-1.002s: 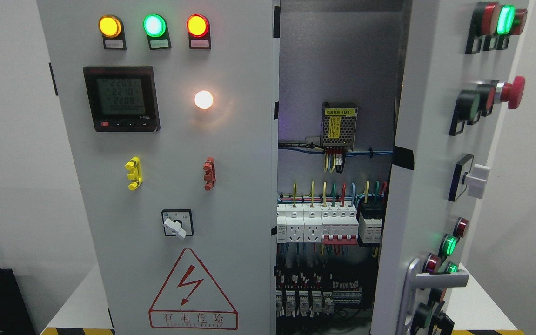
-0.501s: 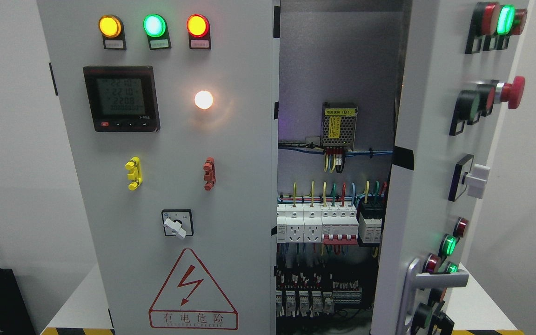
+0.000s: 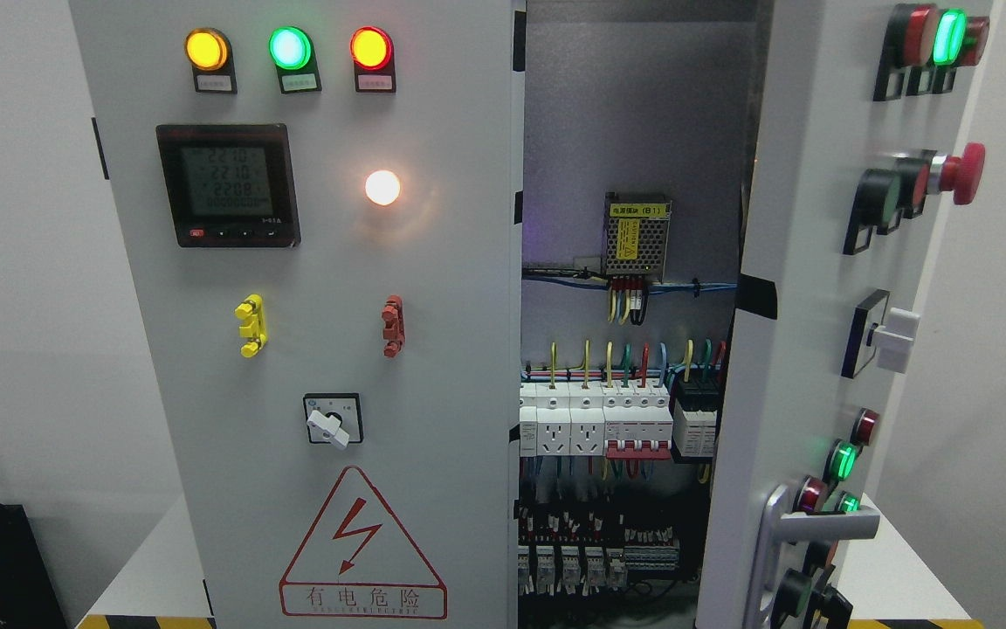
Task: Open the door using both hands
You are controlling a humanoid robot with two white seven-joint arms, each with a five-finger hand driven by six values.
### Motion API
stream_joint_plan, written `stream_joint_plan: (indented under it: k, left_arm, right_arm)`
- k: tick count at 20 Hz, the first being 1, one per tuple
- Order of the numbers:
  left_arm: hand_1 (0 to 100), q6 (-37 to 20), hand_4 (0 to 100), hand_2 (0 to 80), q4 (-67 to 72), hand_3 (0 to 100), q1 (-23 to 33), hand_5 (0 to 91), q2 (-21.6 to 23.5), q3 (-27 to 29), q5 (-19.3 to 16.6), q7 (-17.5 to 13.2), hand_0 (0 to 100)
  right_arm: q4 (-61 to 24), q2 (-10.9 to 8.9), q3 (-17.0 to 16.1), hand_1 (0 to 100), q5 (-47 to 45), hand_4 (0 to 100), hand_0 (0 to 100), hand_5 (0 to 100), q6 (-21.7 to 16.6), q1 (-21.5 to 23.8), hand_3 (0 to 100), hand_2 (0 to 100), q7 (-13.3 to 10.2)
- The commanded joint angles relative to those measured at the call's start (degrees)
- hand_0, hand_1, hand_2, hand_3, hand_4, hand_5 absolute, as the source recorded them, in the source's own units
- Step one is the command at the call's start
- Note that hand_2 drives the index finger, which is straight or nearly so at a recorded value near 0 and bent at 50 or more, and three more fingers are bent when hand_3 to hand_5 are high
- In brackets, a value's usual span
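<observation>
Compared with the two earlier pictures, almost nothing has changed: only the digits on the meter [image 3: 228, 183] flicker, and the door [image 3: 804, 262] stands at the same angle. You can judge from this that the swing is finished, or at least paused, and that the task is nearly or fully done. No robot hand shows in the head view, so you cannot tell how its fingers stand or whether they hold something; nothing touches the handle [image 3: 817, 524]. The door is at the right of the picture, turned outward toward you, so you see its front at a sharp angle, with the handle low on it. It is flat painted metal, pale grey and smooth, and the handle is a silver lever with a rounded shape. Round lamps and a red mushroom button [image 3: 961, 173] stand out from its face. Through the gap you see the inside of the cabinet [image 3: 643, 105]: a dull grey back plate, a perforated metal supply box [image 3: 637, 234], white plastic breakers [image 3: 595, 424] in a row, and thin coloured wires. The left panel [image 3: 451, 393] stays closed and carries four glowing lamps and a triangle warning sign [image 3: 361, 546].
</observation>
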Motion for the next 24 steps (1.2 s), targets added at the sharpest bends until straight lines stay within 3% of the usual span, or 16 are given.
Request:
stream_joint_plan:
  k: [1,8,13,15,18,22,24]
  left_arm:
    - [0,0.01,0,0.0,1.76,0,0.00,0.0,-0.17,0.08,-0.02,-0.07,0]
    - [0,-0.34,0,0.0,-2.00,0,1.22,0.0,-0.35,-0.53,0.07,-0.25,0]
    - [0,-0.34,0,0.0,-27.11,0,16.15,0.0,2.45,0.26,1.38,-0.33,0]
    - [0,-0.60,0,0.0,-33.46,0,19.85,0.0,4.56,0.17,5.50,-0.33,0]
    - [0,-3.75,0,0.0,-40.59,0,22.76,0.0,11.31,0.26,11.21,-0.42,0]
    - [0,-8.86,0,0.0,-48.40,0,28.37,0.0,19.75,0.08,22.89,-0.42,0]
    - [0,-9.74,0,0.0,-55.25,0,33.03,0.0,23.54,0.34,30.53,-0.60,0]
  right_arm:
    - [0.00,0.00,0.00,0,0.03,0,39,0,0.04,-0.02,0,0,0.04]
    - [0.00,0.00,0.00,0,-0.05,0,39,0,0.04,0.06,0,0,0.04]
    - [0.00,0.00,0.00,0,-0.05,0,39,0,0.04,-0.02,0,0,0.04]
    - [0.00,0.00,0.00,0,-0.05,0,39,0,0.04,0.06,0,0,0.04]
    - [0.00,0.00,0.00,0,0.03,0,39,0,0.04,-0.02,0,0,0.04]
    - [0.00,0.00,0.00,0,0.03,0,39,0,0.04,0.06,0,0,0.04]
    - [0.00,0.00,0.00,0,-0.05,0,39,0,0.04,-0.02,0,0,0.04]
